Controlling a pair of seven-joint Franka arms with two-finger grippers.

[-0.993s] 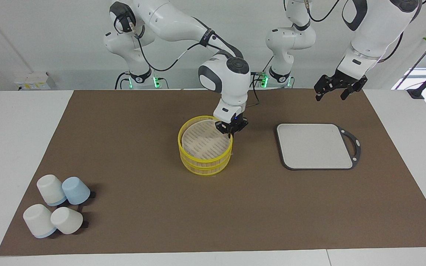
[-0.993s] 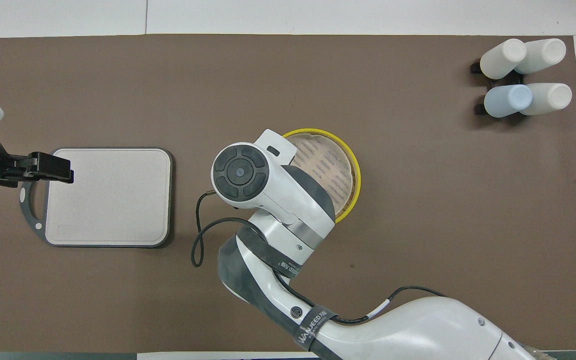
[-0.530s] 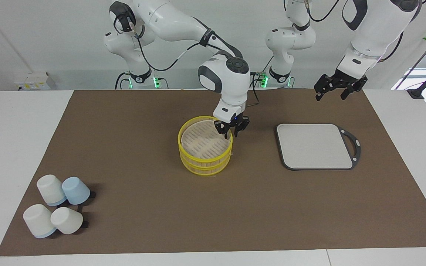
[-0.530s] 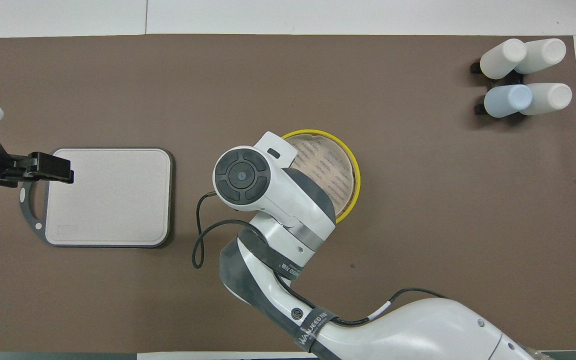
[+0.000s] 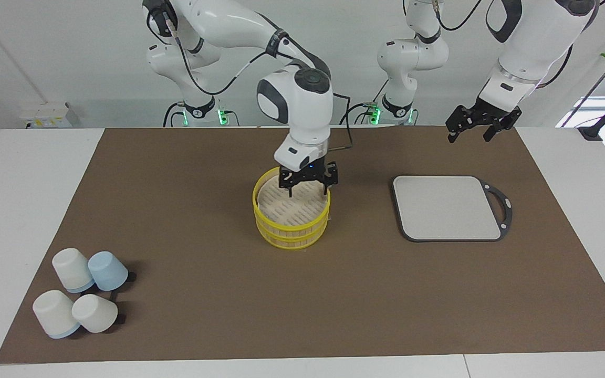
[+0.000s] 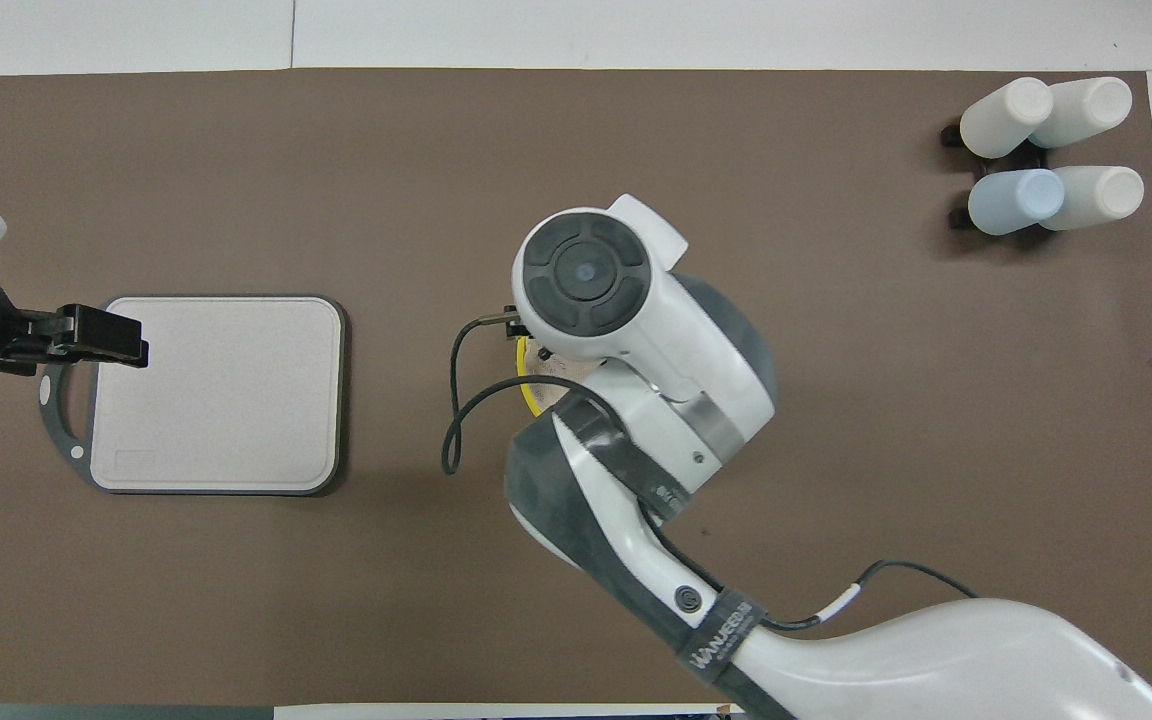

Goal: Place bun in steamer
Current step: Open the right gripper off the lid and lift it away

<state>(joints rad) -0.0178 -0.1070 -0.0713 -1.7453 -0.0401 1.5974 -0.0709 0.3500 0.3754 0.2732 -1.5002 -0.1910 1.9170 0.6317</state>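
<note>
The steamer (image 5: pixel 292 231) stands mid-table, with yellow rims and a pale slatted surface inside the top rim. No bun shows on it or anywhere else. My right gripper (image 5: pixel 309 188) hangs just over the steamer's rim on the side nearer the robots, open and empty. In the overhead view the right arm covers the steamer except for a yellow sliver (image 6: pixel 524 392), and the right gripper is hidden. My left gripper (image 5: pixel 469 137) waits in the air, open and empty, at the left arm's end of the table. It also shows in the overhead view (image 6: pixel 126 337).
A flat grey board with a black handle (image 5: pixel 447 207) lies toward the left arm's end, also in the overhead view (image 6: pixel 216 395). Several upturned cups (image 5: pixel 79 299) sit at the right arm's end, farthest from the robots, also in the overhead view (image 6: pixel 1046 150).
My right gripper opened at the steamer's rim, then swung toward the right arm's end to hang over the steamer. The left arm has not moved.
</note>
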